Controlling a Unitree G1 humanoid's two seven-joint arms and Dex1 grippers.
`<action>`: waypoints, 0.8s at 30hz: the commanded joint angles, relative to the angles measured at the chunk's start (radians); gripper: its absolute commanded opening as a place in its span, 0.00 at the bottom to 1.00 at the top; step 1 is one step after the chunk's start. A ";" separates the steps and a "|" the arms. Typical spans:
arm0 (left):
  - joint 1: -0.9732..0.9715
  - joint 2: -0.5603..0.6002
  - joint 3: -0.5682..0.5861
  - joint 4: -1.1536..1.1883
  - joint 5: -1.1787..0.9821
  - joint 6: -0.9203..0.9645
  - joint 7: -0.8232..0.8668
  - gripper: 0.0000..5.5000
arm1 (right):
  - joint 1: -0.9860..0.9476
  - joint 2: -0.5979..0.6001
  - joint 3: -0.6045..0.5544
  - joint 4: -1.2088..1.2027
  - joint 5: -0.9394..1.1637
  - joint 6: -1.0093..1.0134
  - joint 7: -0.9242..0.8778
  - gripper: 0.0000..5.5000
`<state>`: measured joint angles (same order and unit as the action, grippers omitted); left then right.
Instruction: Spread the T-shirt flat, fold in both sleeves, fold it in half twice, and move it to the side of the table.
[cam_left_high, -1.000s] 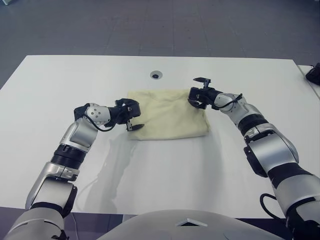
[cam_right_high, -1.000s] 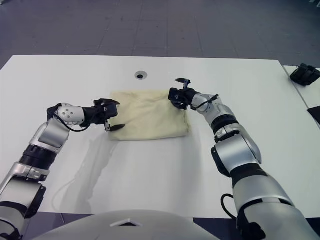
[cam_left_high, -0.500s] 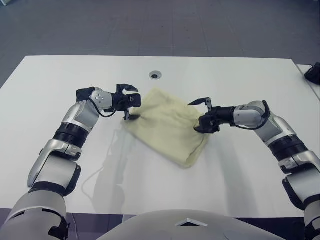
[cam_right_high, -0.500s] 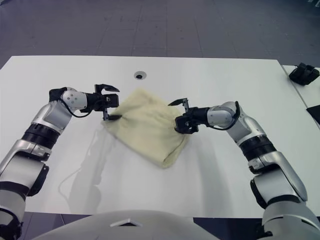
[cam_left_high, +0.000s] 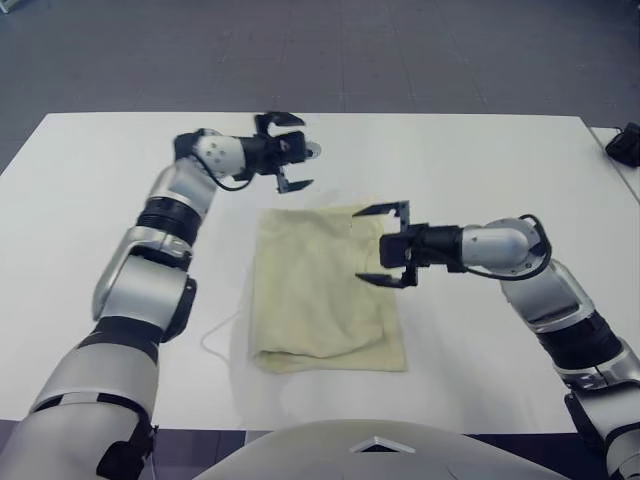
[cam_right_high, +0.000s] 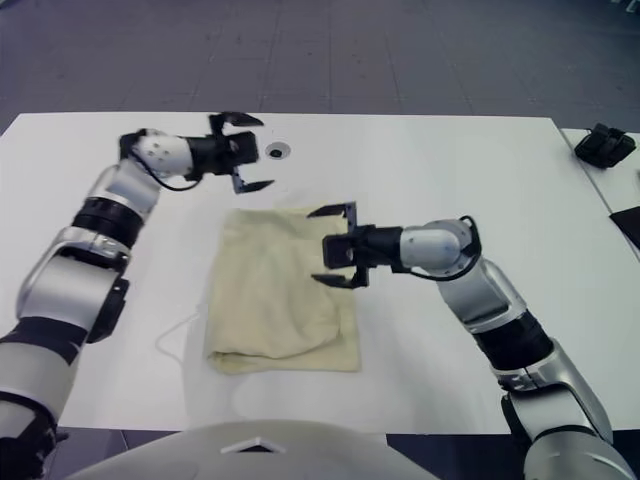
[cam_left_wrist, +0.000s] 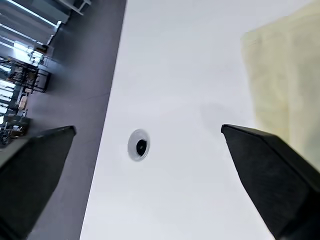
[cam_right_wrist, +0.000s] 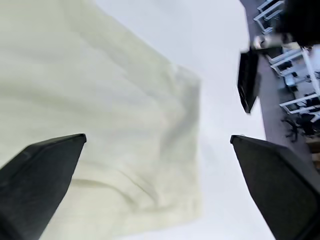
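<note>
Yellow T-shirt (cam_left_high: 325, 295) lies folded on the table (cam_left_high: 480, 150), near its front edge. My right claw (cam_left_high: 358, 245) hangs spread over its far right part, holding nothing. My left claw (cam_left_high: 305, 151) is spread too, beyond the shirt, by the hole (cam_right_high: 278, 150).

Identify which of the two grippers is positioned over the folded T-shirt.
The right gripper: open above the right edge of the T-shirt. The left gripper, also open, is over bare table beyond its far edge.

Office or lab, white desk (cam_left_high: 480, 150) with cable hole (cam_right_high: 277, 150), grey tiled floor (cam_left_high: 420, 50)
</note>
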<state>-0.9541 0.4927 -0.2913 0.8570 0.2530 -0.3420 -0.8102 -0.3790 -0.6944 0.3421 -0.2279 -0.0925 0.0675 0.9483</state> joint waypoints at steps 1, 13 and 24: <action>0.293 0.136 0.126 -0.428 -0.198 0.255 -0.153 0.98 | 0.036 0.042 -0.082 0.072 0.021 0.023 -0.092 0.98; 1.178 0.565 0.343 -1.138 -0.323 0.270 -0.438 0.98 | 0.947 -0.152 -0.612 -0.362 -0.003 -0.216 -0.069 0.98; 1.376 0.461 0.235 -1.299 -0.064 0.106 -0.229 0.98 | 1.087 -0.131 -0.505 -0.406 -0.159 -0.353 -0.100 0.98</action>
<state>0.4150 1.0162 0.0092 -0.4504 0.0505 -0.2059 -1.1308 0.7268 -0.8229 -0.1865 -0.6205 -0.2382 -0.2902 0.8496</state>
